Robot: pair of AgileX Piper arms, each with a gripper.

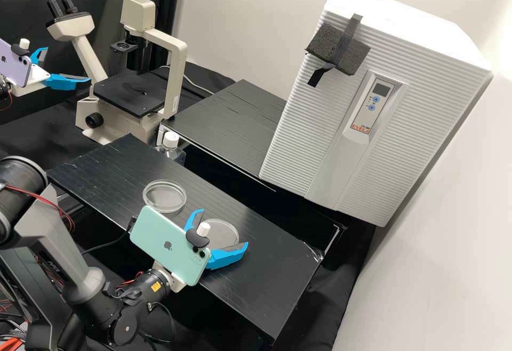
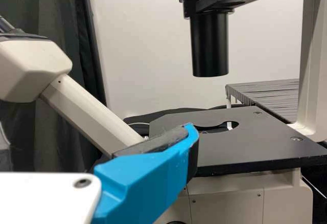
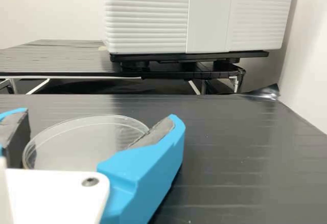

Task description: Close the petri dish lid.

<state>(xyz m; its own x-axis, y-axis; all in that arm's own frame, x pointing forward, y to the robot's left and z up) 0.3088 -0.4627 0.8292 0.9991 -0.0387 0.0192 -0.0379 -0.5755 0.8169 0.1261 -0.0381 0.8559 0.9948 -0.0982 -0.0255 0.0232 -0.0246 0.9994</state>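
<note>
The closing itself looks undone: on the black tabletop, the clear, shallow round plastic piece I take for the lid lies apart from the clear round petri dish, which sits toward ten o'clock of it in the high view. The dish seems to be uncovered. The right hand is spread, its blue fingers with grey pads standing at either side of the lid, so the work is judged to be at the grasping step. Gripping, raising, carrying over, lining up the rims and setting down would all remain.

The left hand, also spread and holding nothing, is off toward half past ten from the right one, with the cream microscope with the black stage at its three o'clock.

Whether either pad touches the lid's rim cannot be told. The white plastic knob and the mint-green phone cover part of the right hand and the lid's near side. Being see-through, both pieces blend into the black surface, so which is lid and which is base remains a judgement.
</note>
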